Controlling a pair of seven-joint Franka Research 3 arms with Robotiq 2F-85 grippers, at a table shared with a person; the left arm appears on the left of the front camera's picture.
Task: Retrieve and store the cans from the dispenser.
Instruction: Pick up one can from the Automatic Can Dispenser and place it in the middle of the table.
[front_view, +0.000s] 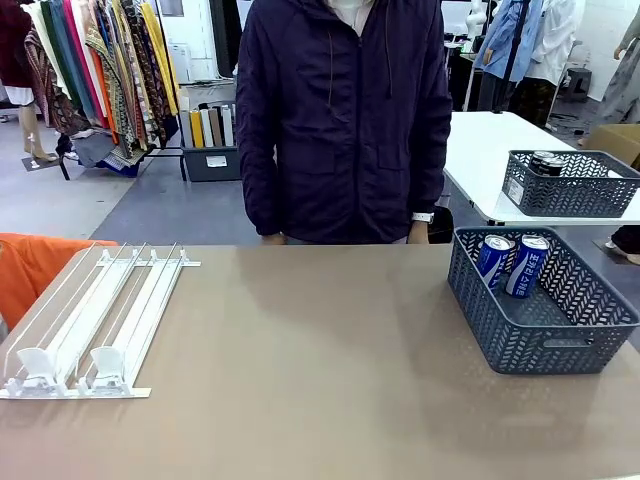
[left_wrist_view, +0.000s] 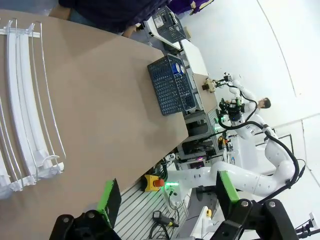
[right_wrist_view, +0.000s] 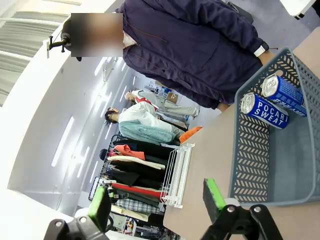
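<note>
Now, from the front, the flat white rack with long rails (front_view: 95, 320) lies on the left of the brown desk (front_view: 300, 370). Its lanes hold no cans. I count two white pusher blocks at its front lip. On the right sits the dark grey mesh plastic basket (front_view: 560, 335) with two blue Pocari Sweat cans (front_view: 512, 263) leaning inside. A second grey basket (front_view: 570, 185) rests on a white table behind; dark cans lie in it, too small to count. A person in a dark jacket (front_view: 345, 110) stands at the far side.

From the left wrist, the left gripper (left_wrist_view: 167, 192) hangs off the desk edge, its fingers wide apart and holding nothing.

From the right wrist, the right gripper (right_wrist_view: 157, 197) also has its fingers wide and empty, near the basket's wall. I think no can is left to fetch, so the arms should wait apart and not bump the basket.
</note>
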